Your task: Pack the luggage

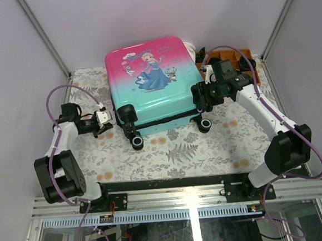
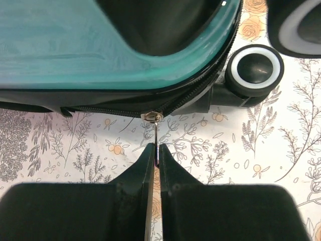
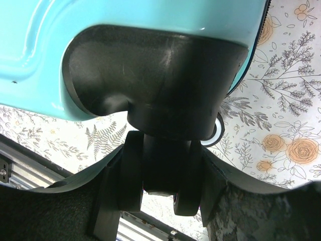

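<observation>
the luggage (image 1: 152,82) lies print-up on the flowered table (image 1: 169,153). the left gripper (image 2: 156,153) is pressed together on the zipper pull (image 2: 156,134). the right gripper (image 3: 160,188) seems clamped around a wheel (image 3: 159,168).

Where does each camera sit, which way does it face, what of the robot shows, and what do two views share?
Top external: above and behind the bases, looking down on the luggage and table; left arm and right arm show.
Left wrist: low, facing the luggage's edge; left fingers pinch the zipper pull.
Right wrist: low, facing a corner; right fingers clasp a wheel.
Shared: both wrist views show teal shell and floral table.
</observation>
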Robot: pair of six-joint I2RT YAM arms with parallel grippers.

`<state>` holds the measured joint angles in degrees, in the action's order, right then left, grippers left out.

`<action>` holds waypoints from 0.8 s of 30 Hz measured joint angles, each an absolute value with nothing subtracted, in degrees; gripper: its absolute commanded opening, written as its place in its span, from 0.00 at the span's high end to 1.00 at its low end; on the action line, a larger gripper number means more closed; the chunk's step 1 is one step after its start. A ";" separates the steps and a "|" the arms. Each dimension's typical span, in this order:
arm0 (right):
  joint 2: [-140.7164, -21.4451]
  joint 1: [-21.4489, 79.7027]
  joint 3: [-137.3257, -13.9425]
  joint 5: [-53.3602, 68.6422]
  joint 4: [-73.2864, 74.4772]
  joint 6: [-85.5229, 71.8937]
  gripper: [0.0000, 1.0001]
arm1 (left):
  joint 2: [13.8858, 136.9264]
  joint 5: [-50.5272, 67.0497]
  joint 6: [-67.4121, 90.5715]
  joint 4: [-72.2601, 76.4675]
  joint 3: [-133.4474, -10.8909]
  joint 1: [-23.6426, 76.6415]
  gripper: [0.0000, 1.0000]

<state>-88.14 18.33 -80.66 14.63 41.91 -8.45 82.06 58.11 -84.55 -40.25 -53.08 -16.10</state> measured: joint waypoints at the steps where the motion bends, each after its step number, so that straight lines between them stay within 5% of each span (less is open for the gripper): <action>1: -88.14 18.33 -80.64 14.68 41.91 -8.58 1.00 | 81.14 58.13 -84.60 -40.29 -52.42 -16.03 1.00; 24: -88.14 17.37 -80.31 14.35 42.13 -10.57 1.00 | 50.06 46.85 -47.88 -21.52 -30.94 9.91 1.00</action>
